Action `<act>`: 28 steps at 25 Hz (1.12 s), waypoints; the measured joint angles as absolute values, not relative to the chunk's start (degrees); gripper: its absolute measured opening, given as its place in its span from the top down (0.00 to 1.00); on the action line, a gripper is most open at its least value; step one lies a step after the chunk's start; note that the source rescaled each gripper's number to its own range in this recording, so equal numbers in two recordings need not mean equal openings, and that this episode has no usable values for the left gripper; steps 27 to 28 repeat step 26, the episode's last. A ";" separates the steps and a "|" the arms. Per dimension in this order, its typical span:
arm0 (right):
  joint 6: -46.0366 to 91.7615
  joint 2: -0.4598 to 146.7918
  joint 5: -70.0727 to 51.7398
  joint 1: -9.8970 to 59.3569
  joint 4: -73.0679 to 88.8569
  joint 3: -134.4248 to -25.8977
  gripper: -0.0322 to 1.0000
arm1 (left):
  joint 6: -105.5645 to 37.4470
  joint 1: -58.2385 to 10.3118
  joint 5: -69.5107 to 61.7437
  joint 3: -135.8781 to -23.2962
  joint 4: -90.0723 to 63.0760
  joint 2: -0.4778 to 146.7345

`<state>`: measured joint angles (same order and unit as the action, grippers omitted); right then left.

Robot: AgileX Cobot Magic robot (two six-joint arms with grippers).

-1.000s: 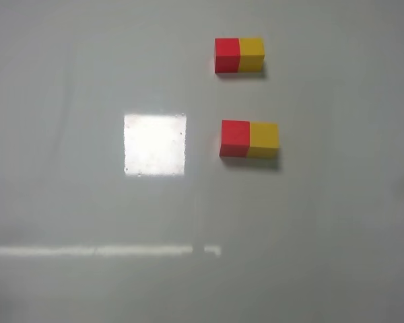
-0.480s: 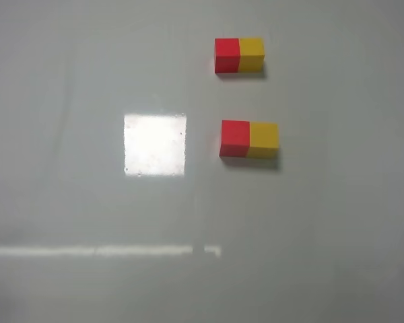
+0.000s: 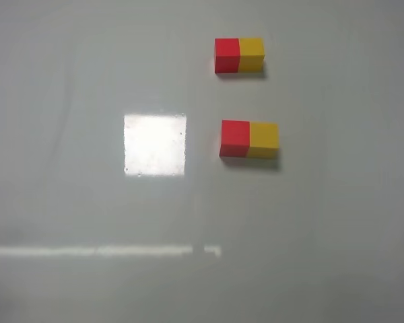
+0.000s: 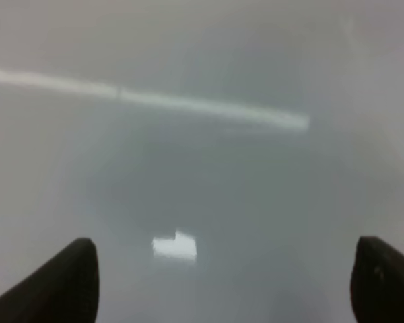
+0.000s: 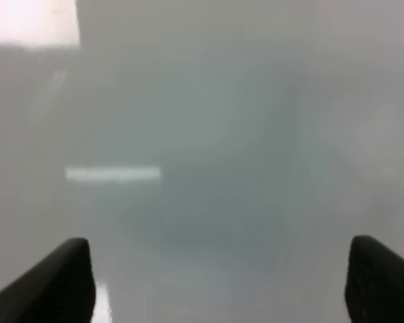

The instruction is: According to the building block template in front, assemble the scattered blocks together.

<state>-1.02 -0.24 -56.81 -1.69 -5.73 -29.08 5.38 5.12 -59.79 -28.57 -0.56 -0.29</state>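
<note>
In the exterior high view, the building block template (image 3: pixel 239 55) lies at the back: a short red-and-yellow bar, red half on the left. Nearer the front, the scattered blocks sit side by side and touching, the red cube (image 3: pixel 235 138) left of the yellow cube (image 3: pixel 263 139). Neither arm shows in that view. In the left wrist view, my left gripper (image 4: pixel 223 272) is open over bare table with nothing between its dark fingertips (image 4: pixel 71 276). My right gripper (image 5: pixel 219 272) is likewise open and empty. No block shows in either wrist view.
The grey table (image 3: pixel 337 222) is glossy. A bright square reflection (image 3: pixel 155 144) lies left of the blocks, and a thin strip of reflected light (image 3: pixel 101 251) runs across the front.
</note>
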 joint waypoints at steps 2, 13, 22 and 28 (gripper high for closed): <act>-1.02 -0.24 -56.81 -1.69 -5.73 -29.08 0.27 | 5.38 5.12 -59.79 -28.57 -0.56 -0.29; -1.02 -0.24 -56.76 -4.03 -5.73 -29.03 0.27 | 5.38 5.12 -59.79 -28.57 -0.56 -0.29; -1.51 -0.28 -56.76 -4.72 -5.62 -29.03 0.27 | 5.38 5.12 -59.79 -28.57 -0.56 -0.29; -2.52 -0.28 -56.76 -4.72 -5.51 -29.02 0.27 | 5.43 5.12 -59.95 -28.57 -0.56 -0.29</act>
